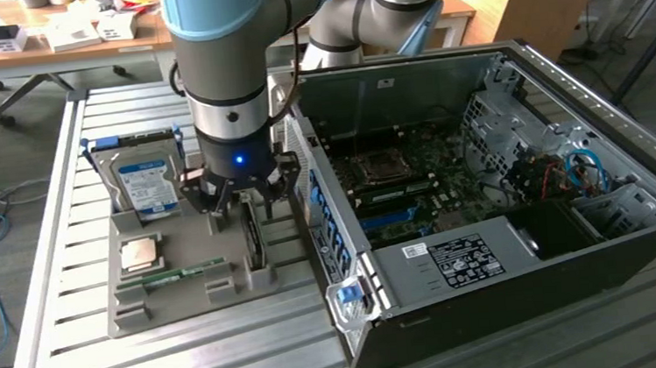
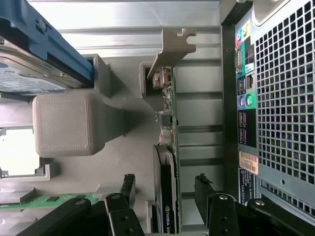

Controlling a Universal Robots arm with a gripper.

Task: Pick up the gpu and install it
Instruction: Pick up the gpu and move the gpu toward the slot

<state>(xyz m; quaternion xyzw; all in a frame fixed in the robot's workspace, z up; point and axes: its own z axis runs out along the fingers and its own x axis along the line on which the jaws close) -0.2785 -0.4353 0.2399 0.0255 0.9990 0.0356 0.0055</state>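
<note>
Just beside the open computer case (image 1: 484, 224), the gpu (image 2: 167, 147) stands on its long edge in a slot of a grey holder (image 1: 185, 301) on the slatted metal counter (image 1: 143, 365). It is a thin card with a dark cooler on one face and a pale metal bracket at one end. The tool (image 2: 166, 187) straddles it, fingers wide, a gap either side. A blue-labelled hard drive (image 1: 146, 185) and a green memory stick (image 1: 171, 275) share the holder.

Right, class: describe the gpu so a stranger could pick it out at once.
Beside the open computer case sits a grey tray. In its slot nearest the case the gpu stands on edge: a thin card with a silver bracket, unlike the boxy hard drive and slim green memory stick.
</note>
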